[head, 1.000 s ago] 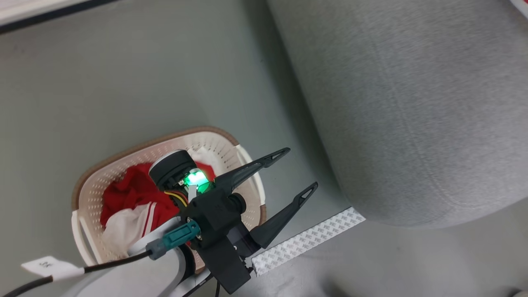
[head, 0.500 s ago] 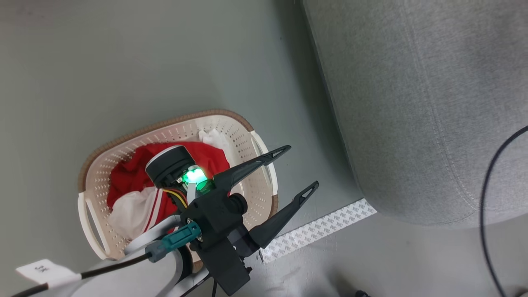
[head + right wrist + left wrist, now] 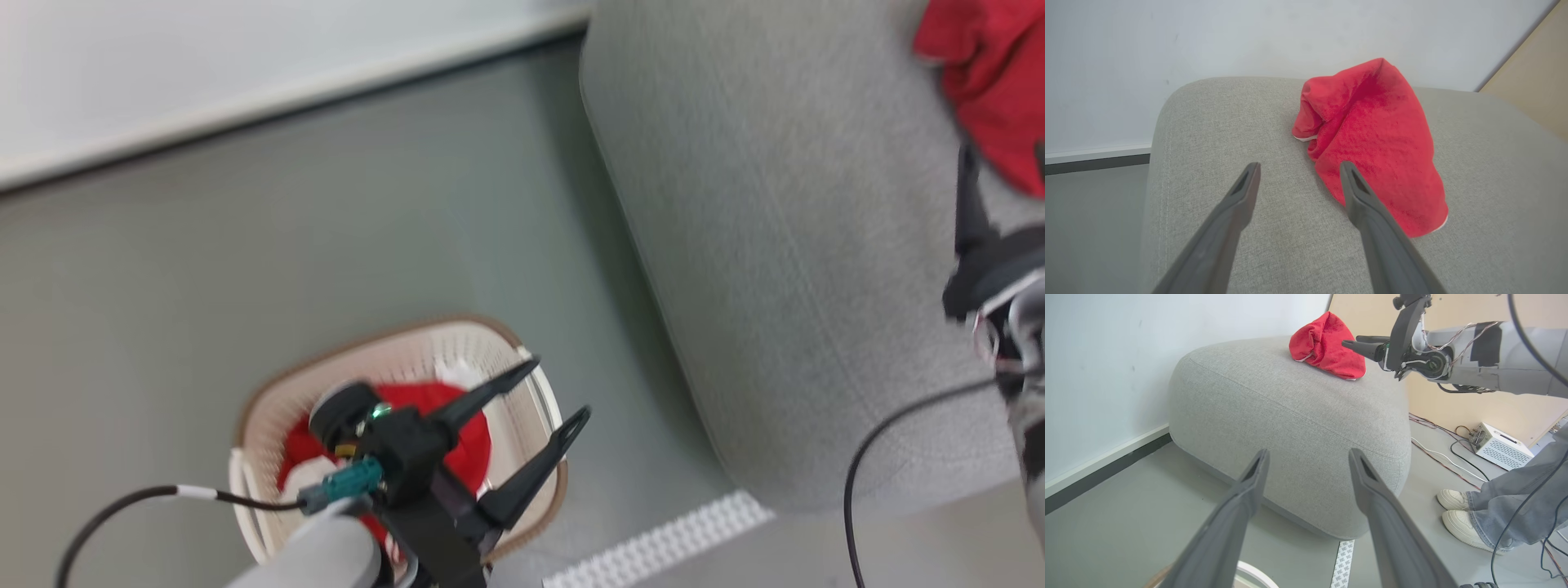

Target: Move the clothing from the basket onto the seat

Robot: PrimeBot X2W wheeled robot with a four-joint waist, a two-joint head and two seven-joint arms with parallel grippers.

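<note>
At the bottom of the head view, left of centre, you've got the cream-white perforated plastic basket with a brown rim, sitting on the grey floor. The soft red clothing heap is bunched inside it, with a white patch showing. Your left gripper hovers right over that basket, its two dark fingers spread with nothing between them. Key relation: those fingers point away, out past the basket's right rim toward the large light grey woven-fabric seat, so the heap lies under and behind the fingertips, not ahead of them. The left wrist view looks at the seat and catches just a sliver of basket rim at its bottom edge. The left arm is clearly the nearer one, so I'd judge you need to bring that gripper back and down into the basket before any grasp. Heap's long axis: can't tell, the gripper body covers its middle. Further right, one crumpled red garment lies on the seat top. The right gripper sits just beside it, spread wide and empty; contact can't be told. The head view is motion-blurred, stripes and logo are unreadable, and its right edge crops the garment and right gripper. Far right in the left wrist view, a person's white shoes stand near the seat.
</note>
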